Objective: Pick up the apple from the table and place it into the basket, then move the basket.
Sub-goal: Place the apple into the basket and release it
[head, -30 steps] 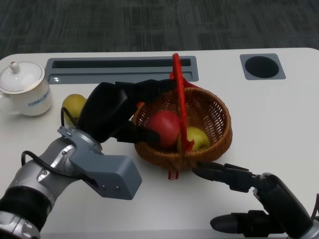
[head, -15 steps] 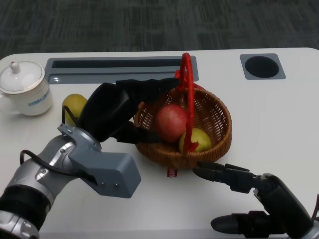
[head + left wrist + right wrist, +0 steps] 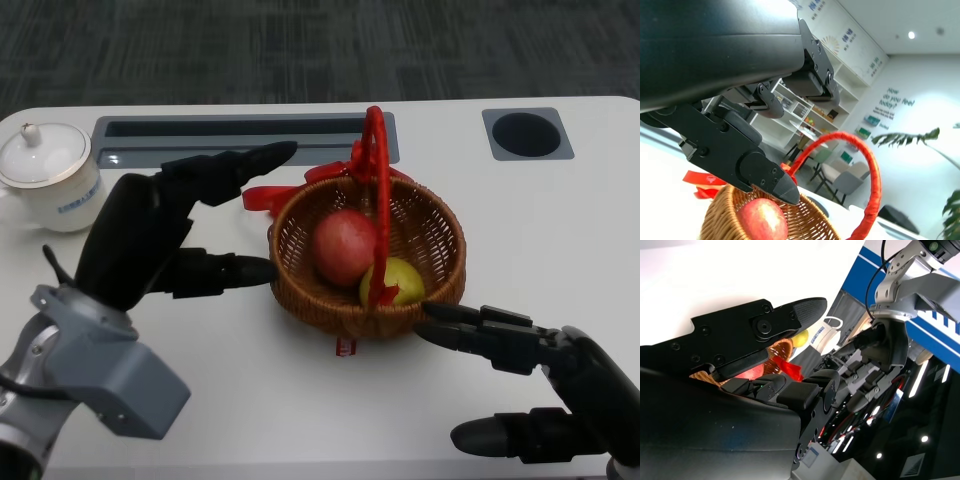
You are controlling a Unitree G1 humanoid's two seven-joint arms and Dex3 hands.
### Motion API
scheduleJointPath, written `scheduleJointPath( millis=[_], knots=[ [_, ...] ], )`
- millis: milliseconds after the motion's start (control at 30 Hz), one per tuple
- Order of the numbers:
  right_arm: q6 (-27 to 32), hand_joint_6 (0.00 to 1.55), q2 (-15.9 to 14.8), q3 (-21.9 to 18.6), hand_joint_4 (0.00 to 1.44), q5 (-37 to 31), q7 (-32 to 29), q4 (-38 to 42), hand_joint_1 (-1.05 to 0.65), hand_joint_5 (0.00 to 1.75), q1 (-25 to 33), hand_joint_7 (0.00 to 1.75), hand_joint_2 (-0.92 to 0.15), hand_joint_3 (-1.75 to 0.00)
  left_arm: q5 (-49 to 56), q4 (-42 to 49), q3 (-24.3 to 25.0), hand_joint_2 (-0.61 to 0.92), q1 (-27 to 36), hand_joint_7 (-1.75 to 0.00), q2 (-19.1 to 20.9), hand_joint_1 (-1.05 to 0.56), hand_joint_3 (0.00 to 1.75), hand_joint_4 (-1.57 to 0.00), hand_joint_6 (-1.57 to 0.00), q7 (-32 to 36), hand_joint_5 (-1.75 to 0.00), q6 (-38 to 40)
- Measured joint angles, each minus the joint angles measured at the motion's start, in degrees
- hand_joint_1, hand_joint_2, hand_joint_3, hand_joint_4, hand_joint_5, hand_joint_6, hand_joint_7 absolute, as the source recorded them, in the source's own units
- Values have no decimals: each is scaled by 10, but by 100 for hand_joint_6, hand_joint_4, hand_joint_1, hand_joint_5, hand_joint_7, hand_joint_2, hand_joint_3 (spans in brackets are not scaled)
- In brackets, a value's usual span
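While the apple (image 3: 344, 247) lies inside the basket (image 3: 440, 262) beside a yellow-green fruit (image 3: 398, 280), the left hand (image 3: 150, 235) hangs just left of the basket, fingers spread, holding nothing. A second ago it was open beside the apple over the rim. The right hand (image 3: 540, 385), also spread, has one fingertip at the basket's near wall. A teacup (image 3: 52, 177) stands far left on the surface (image 3: 560, 210).

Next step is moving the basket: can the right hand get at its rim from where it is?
Probably yes. The right hand is open with its fingers at the near rim of the basket, nothing between them.
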Motion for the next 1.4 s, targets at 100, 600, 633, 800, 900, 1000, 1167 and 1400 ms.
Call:
scheduleJointPath(
  millis=[100, 600, 633, 800, 900, 1000, 1167, 1400],
  knots=[
    [3, 61, -18, -2, 49, 0, 3, -15, -60, 0, 0, 0, -92, -1, -35, -19, 17, 71, 34, -5, 6, -53, 1, -81, -76, -27, -4, -10],
    [25, 60, -93, -33, 51, -64, 2, 29, -61, 0, -101, 0, -92, -1, -207, -2, 34, 70, 96, -2, 10, -50, 1, -95, -86, -213, -3, -81],
    [23, 59, -96, -33, 51, -69, 1, 45, -61, 0, -113, 0, -92, -1, -220, 0, 34, 71, 98, -1, 10, -51, 1, -95, -85, -231, -2, -82],
    [4, 57, -104, -27, 50, -105, -13, 124, -62, 1, -167, 0, -92, -1, -239, 1, 41, 70, 113, 0, 9, -54, 0, -97, -79, -274, -2, -83],
    [-10, 57, -107, -18, 51, -135, -27, 172, -62, 1, -199, 0, -91, -1, -234, 1, 47, 68, 119, 0, 5, -51, 0, -98, -79, -277, -2, -83],
    [-21, 57, -109, -6, 52, -177, -52, 214, -65, 1, -232, 1, -92, -1, -230, 0, 53, 69, 121, -1, -1, -51, 0, -98, -81, -278, -2, -83],
    [-11, 56, -115, 27, 51, -253, -94, 261, -67, 0, -280, 0, -92, -3, -220, -1, 62, 69, 122, -2, -11, -50, 0, -100, -83, -278, -2, -84],
    [28, 59, -119, 76, 51, -323, -158, 312, -63, 0, -339, 1, -86, 0, -209, -1, 65, 68, 122, -2, -21, -48, 0, -101, -87, -278, -2, -85]
  ],
)
